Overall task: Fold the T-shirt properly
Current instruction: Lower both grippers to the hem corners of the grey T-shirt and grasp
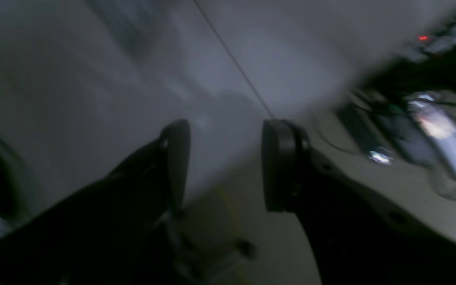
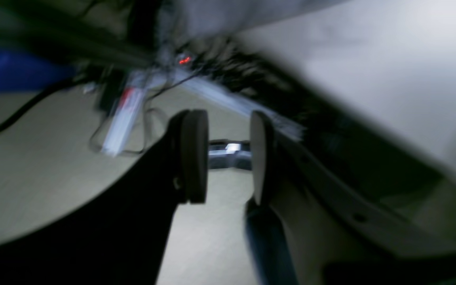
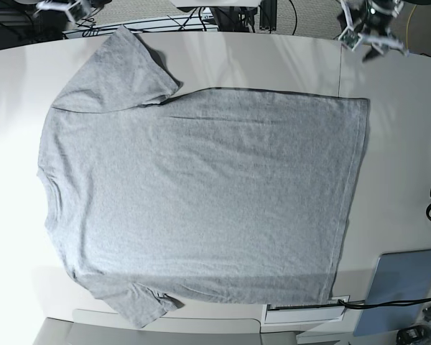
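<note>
We are seeing the right gripper (image 2: 228, 158) hovering off the table with fingers parted on nothing, the grey T-shirt (image 3: 201, 194) lying spread on the white table (image 3: 406, 136), and the left gripper (image 1: 226, 166) gaping empty; we are risking crooked folds if its turned-over sleeves are staying bunched, and we are finding no readable writing

And across all three views, no text, label, brand, number or sign can be read right now; both wrist views are blurred, and any marks in the base view are too small to make out.
</note>
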Controlling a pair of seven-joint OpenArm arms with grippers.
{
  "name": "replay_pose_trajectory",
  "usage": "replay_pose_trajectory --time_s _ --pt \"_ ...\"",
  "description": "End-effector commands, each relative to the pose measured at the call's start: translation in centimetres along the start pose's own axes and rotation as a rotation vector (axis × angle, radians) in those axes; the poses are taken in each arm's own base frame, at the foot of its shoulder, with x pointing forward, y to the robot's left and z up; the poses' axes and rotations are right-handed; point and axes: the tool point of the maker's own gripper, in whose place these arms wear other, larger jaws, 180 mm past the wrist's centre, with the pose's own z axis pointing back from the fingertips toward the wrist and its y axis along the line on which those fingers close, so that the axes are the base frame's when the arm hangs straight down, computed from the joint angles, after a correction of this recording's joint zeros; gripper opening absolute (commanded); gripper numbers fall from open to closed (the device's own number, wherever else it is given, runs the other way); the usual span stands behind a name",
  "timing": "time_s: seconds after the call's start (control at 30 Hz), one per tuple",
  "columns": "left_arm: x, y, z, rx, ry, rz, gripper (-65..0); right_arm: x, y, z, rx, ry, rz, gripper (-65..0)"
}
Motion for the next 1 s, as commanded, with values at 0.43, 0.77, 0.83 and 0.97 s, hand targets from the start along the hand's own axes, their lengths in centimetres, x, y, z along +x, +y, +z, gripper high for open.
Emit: replay_pose_trajectory --time_s 0.43,0.77,0.83,0.97 --pt "3.3 5.0 -6.5 -0.02 -0.16 -0.182 -33.2 4.3 -6.1 -0.4 -0.207 -0.045 0.068 -46.5" --pt "2.2 5.3 -10.2 -0.051 -0.127 -0.202 -33.2 5.4 -9.0 -0.5 -0.337 -0.022 0.196 -46.5" --pt "2.4 5.0 -10.9 -0.065 -0.128 -0.203 -33.2 5.3 -9.2 -0.4 -0.346 -0.014 0.208 -46.5" --pt "2.0 5.5 -12.0 -0.06 -0.1 -0.234 -33.2 5.1 -9.3 -0.4 -0.352 0.002 0.214 -46.5"
